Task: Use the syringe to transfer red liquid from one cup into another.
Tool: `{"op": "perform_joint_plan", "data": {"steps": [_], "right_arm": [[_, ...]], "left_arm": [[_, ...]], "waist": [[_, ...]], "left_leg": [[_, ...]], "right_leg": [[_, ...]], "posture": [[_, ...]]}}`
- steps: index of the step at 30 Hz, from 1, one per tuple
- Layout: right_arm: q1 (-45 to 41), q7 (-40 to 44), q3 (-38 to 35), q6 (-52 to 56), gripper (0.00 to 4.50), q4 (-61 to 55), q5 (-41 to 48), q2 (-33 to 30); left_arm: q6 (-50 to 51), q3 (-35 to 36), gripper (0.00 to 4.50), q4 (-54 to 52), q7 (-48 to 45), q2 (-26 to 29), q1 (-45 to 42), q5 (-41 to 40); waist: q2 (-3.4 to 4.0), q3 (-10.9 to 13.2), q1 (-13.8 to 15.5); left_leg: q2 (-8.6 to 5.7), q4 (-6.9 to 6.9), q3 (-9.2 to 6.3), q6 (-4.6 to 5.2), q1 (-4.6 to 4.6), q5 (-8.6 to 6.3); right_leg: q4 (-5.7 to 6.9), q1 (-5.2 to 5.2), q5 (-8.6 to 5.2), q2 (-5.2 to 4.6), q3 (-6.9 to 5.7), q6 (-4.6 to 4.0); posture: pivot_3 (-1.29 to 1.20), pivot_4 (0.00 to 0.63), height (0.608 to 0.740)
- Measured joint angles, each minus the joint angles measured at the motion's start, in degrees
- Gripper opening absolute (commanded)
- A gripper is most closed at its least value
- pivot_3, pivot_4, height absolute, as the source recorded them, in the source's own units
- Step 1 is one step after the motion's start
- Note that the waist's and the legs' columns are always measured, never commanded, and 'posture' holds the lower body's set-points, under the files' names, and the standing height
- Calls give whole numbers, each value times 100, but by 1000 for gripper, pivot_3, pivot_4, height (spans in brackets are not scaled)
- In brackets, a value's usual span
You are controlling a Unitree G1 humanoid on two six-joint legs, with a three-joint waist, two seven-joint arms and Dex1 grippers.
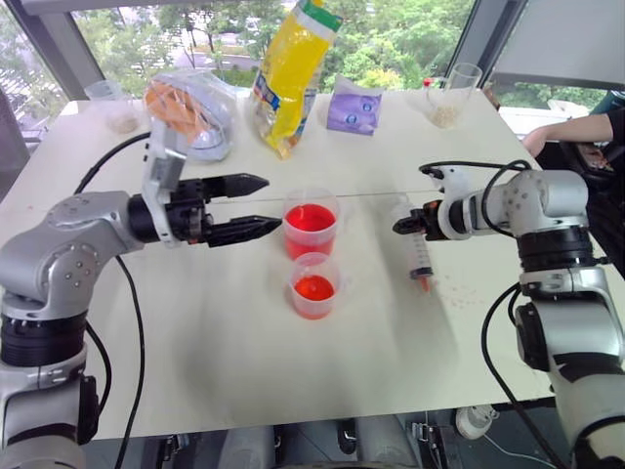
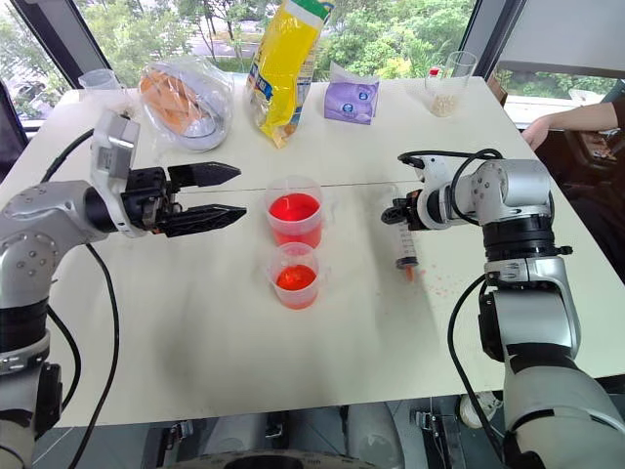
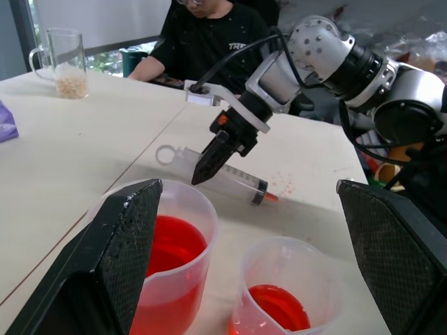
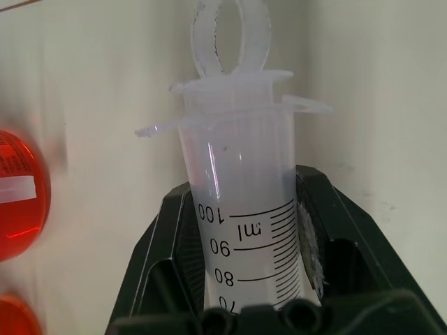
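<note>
White worktop point(image 1: 225, 342) carries the syringe point(image 1: 418, 256), lying flat beside both cups of red liquid point(image 1: 311, 218). Right gripper point(image 3: 209, 159) jaws bracket its barrel at the plunger end, their pinch unclear; release fully before lifting clear. Left gripper point(image 1: 256, 206) jaws stand spread near the taller cup point(image 1: 311, 222).

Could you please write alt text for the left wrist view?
The right gripper reaches down onto a syringe lying on a white table, red drops by its tip. In front, between the open left gripper's fingers, stand a beaker and a cup of red liquid.
</note>
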Motion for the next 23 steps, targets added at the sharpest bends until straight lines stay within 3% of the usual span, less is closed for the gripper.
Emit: {"op": "perform_joint_plan", "data": {"steps": [3, 9, 16, 23], "right_arm": [[70, 115, -14, -22, 4388, 35, -147, 81], [232, 359, 39, 23, 4451, -498, -287, -51], [614, 1299, 130, -41, 4451, -2565, -63, -1251], [1027, 2448, -561, -31, 4451, -4380, 983, -1986]], "left_arm": [[0, -11, 4173, -42, -2, 8, 56, 6], [11, -22, 4173, -102, -5, 112, 141, 2], [109, 67, 4173, -264, -30, 418, 463, -120], [252, 253, 4173, -355, 1, 681, 649, -275]], "waist": [[-1, -1, 6], [1, 0, 15], [4, 2, 11], [3, 3, 20]], "left_leg": [[-1, 0, 0, 0, 3, 0], [0, 1, -2, -1, 2, 0], [1, -2, -2, 1, 1, -1], [5, -1, -4, 0, 3, 0]], "right_leg": [[0, 4, 0, -1, 1, 0], [0, 2, 0, -1, 0, 1], [-2, -2, -3, 0, -1, 2], [-2, -1, -3, 0, -1, 2]], "posture": [[0, 150, 740], [0, 150, 740], [0, 150, 740], [0, 150, 740]]}}
